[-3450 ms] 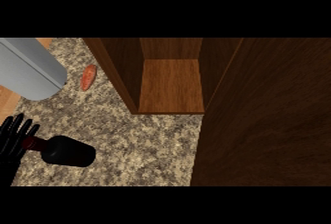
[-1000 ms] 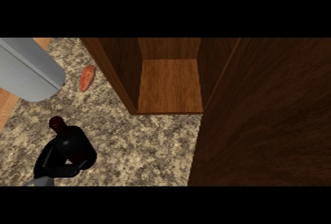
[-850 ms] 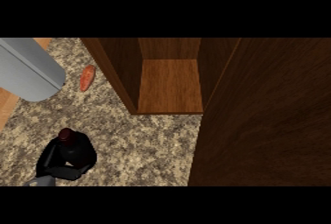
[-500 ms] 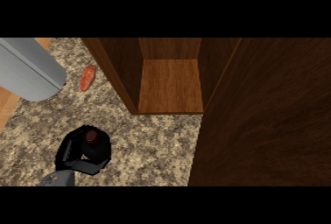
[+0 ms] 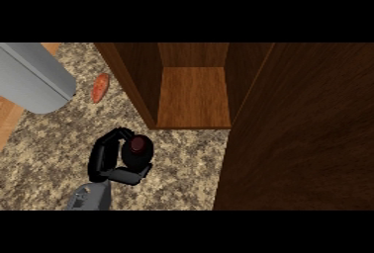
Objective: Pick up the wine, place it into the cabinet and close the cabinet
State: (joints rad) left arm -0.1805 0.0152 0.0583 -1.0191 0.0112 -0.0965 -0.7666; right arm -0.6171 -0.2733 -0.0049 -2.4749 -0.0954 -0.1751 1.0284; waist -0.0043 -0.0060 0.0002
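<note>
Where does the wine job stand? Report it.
Done: the left hand is curled round the wine bottle, held upright just before the open cabinet. In hand: carrying it toward the shelf. Left: set it inside and close the cabinet door, which stands open.

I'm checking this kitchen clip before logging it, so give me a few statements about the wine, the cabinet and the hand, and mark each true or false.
1. The left hand is curled round the wine bottle. True.
2. The wine bottle already stands on the shelf inside the cabinet. False: it is in the hand over the counter, in front of the cabinet's opening.
3. The cabinet door is open. True.
4. The orange item lies inside the cabinet. False: it lies on the counter, left of the cabinet, near the grey cylinder.
5. Both hands show. False: only the left one shows.
</note>
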